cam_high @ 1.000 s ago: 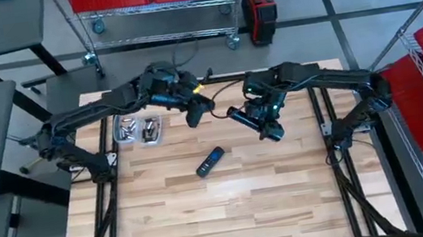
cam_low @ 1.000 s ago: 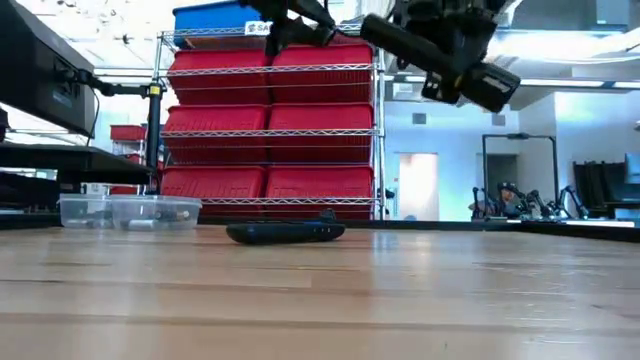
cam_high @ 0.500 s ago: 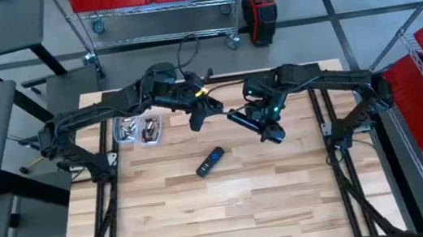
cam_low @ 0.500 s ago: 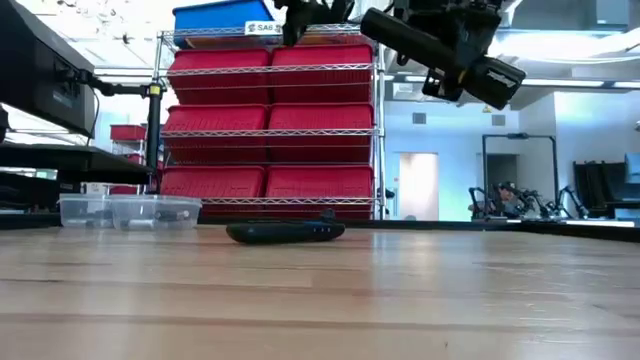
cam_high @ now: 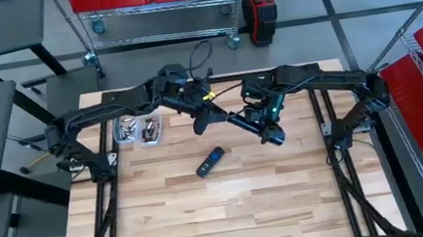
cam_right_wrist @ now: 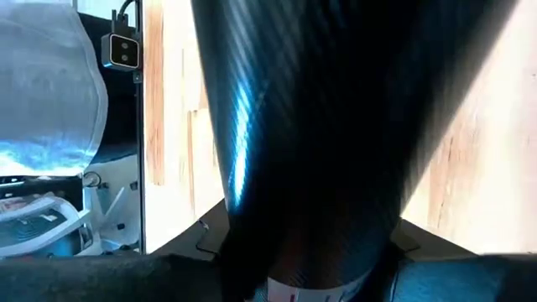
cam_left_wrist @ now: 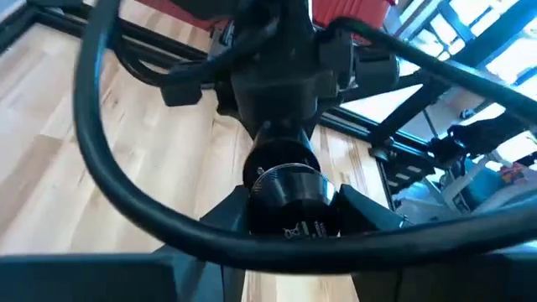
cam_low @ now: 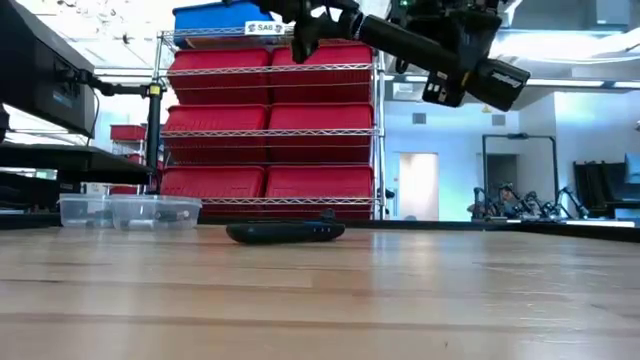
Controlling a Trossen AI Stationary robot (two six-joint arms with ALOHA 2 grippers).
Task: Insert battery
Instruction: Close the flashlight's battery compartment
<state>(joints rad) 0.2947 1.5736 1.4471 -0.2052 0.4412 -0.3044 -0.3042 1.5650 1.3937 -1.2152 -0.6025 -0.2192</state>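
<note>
A black flashlight [cam_high: 247,124] hangs in the air above the table's far middle, slanting, its right end lower. My right gripper [cam_high: 268,127] is shut on its body. My left gripper [cam_high: 213,120] stands at the flashlight's left end, its fingers on either side of the round end cap [cam_left_wrist: 289,197]. In the low view the flashlight [cam_low: 440,55] slants across the top, well above the table. No battery shows in either gripper. Two clear containers [cam_high: 138,129] at the far left hold several small grey pieces, too small to name. My left gripper has the flashlight's end cap [cam_left_wrist: 262,201] between its two fingers [cam_left_wrist: 226,220], coming from the table's left and pointing along the flashlight. A cable crosses in front of the contact. My right gripper pinches the flashlight's body [cam_right_wrist: 319,126] around its middle, fingers across it. The flashlight is lifted clear of the table.
A small black remote-like object [cam_high: 211,161] lies flat on the wood below the grippers; the low view shows it too [cam_low: 285,232]. The clear containers [cam_low: 130,211] stand at the table's far left. The near half of the table [cam_high: 232,214] is bare wood.
My left gripper has moved slightly to the right, closing on the flashlight's left end, and now stands at the end cap. My right gripper and the flashlight have stayed almost where they were, still clear of the table.
</note>
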